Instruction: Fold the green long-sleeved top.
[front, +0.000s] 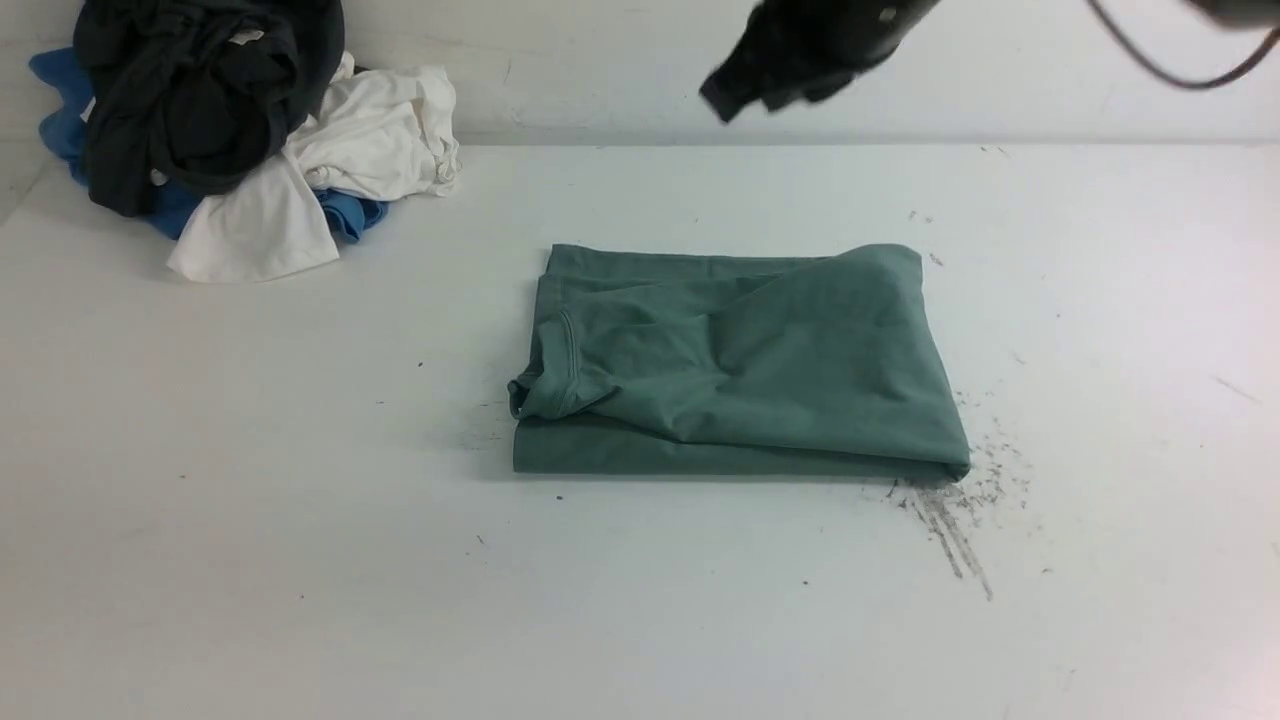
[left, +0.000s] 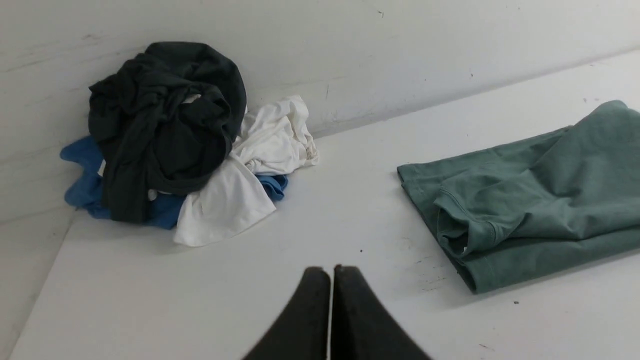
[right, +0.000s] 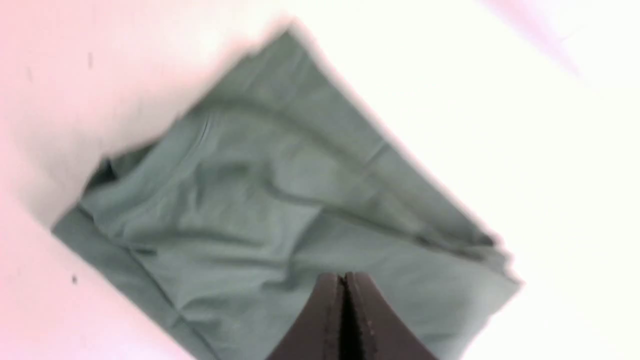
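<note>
A bare lab-style test bench: scuffed white table (front: 200, 520) against a plain white wall (front: 600, 70).

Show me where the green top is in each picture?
Front view: the green long-sleeved top lies folded mid-table.
Left wrist view: it is at the right edge, partly cut off.
Right wrist view: it fills the middle, blurred.
Shared landmark: the ribbed cuff, on the side facing the clothes pile; blur hides it in the right wrist view.
</note>
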